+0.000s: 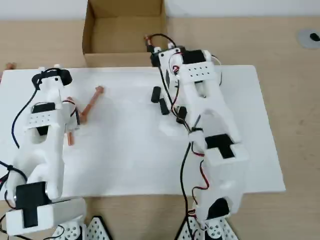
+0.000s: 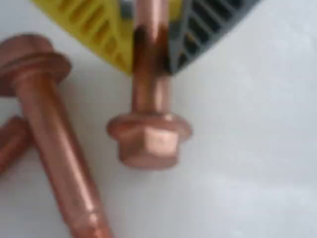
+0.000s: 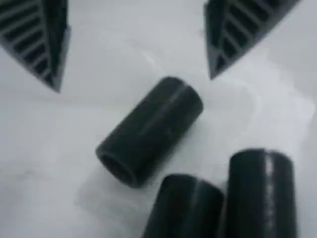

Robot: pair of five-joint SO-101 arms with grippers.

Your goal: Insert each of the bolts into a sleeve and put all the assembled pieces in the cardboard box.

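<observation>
At the far edge of the tabletop [image 1: 280,50] stands the box [image 1: 122,59], one sleeved bolt in it already. Toward the left side, the left pincer [image 2: 151,52] is clamped on a bolt [image 2: 148,134] by the shank, a loose bolt [image 2: 54,134] just beside. Farther along, the right pincer [image 3: 133,77] gapes wide over a lying sleeve [image 3: 148,131]. Closing, it may roll that sleeve or knock the two other sleeves [image 3: 260,193]. The high view gives the box's inside; the wrist views give the grips.

The bolts [image 2: 148,139] are shiny, smooth, copper-coloured metal. The sleeves [image 3: 148,131] are black & smooth w/ a dull shine (plastic, prob.). The box [image 1: 125,35] is matt brown cardboard. The bench [image 1: 290,40] looks wooden.
</observation>
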